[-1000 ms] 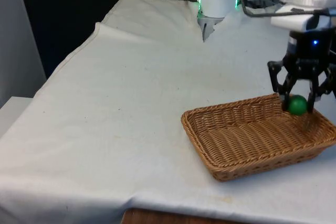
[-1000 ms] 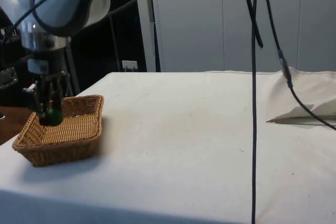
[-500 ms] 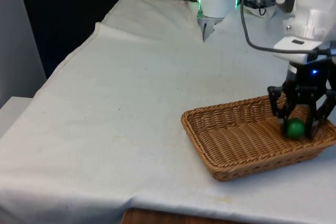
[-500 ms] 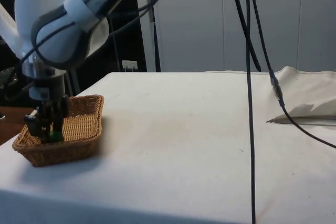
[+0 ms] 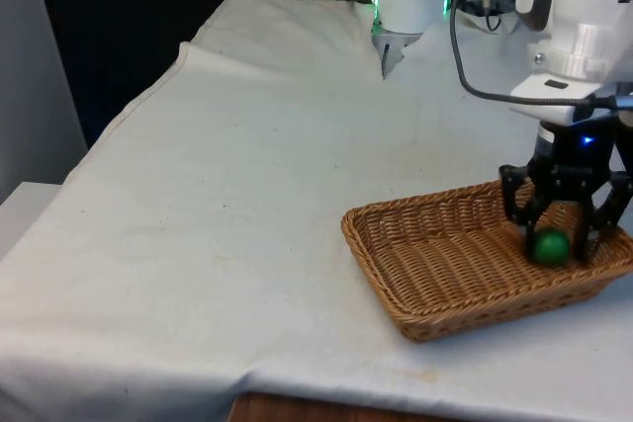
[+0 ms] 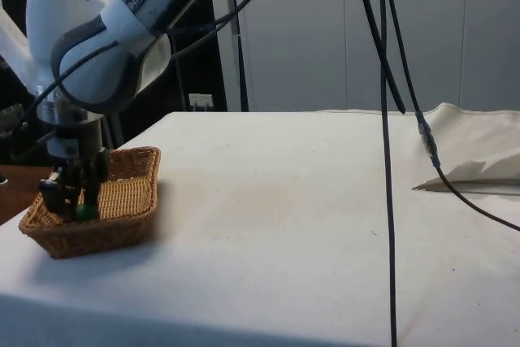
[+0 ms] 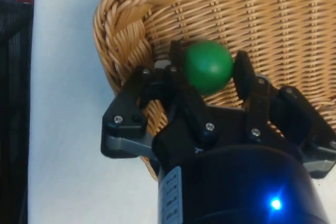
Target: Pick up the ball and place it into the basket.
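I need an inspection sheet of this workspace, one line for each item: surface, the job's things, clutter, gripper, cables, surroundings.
Surface: table under a white cloth, creased near the far end.
Job's things: wicker basket at the table's near corner on the front view's right; green ball low inside it, near its end wall.
Clutter: nothing seen.
Gripper: black gripper lowered into the basket, the ball between its fingers; the grip cannot be judged.
Cables: black cables hang across the side view; another black cable loops by the arm.
Surroundings: black curtains in the front view; pale panels in the side view.
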Robot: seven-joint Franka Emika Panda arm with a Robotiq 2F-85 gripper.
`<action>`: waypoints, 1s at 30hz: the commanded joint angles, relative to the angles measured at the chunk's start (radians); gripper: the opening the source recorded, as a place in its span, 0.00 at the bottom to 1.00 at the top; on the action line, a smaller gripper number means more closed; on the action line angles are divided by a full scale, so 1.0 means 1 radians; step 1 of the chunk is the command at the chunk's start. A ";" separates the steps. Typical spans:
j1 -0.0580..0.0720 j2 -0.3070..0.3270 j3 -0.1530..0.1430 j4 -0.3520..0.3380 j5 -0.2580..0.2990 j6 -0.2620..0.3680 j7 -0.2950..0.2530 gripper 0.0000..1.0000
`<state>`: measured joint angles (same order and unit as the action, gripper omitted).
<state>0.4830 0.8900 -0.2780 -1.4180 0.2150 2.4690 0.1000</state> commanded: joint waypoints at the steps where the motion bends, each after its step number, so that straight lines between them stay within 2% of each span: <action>1: -0.001 -0.005 0.001 -0.005 0.002 0.000 -0.003 0.14; 2: -0.001 -0.005 0.001 -0.005 0.002 0.000 -0.003 0.35; 9: 0.000 0.000 -0.002 0.000 0.000 0.000 -0.001 0.95; 10: -0.001 -0.006 -0.001 -0.006 0.001 0.000 -0.003 1.00; 16: 0.001 -0.017 -0.003 -0.010 -0.001 -0.007 -0.003 1.00; 17: 0.000 -0.001 -0.002 0.000 0.000 0.000 -0.001 1.00; 21: 0.005 -0.052 -0.008 -0.023 -0.008 -0.028 -0.003 1.00; 26: 0.003 -0.085 -0.005 -0.042 -0.018 -0.041 -0.003 1.00; 30: 0.009 -0.130 -0.008 -0.074 -0.028 -0.051 -0.002 1.00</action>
<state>0.4880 0.7700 -0.2830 -1.4850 0.1900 2.4220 0.0970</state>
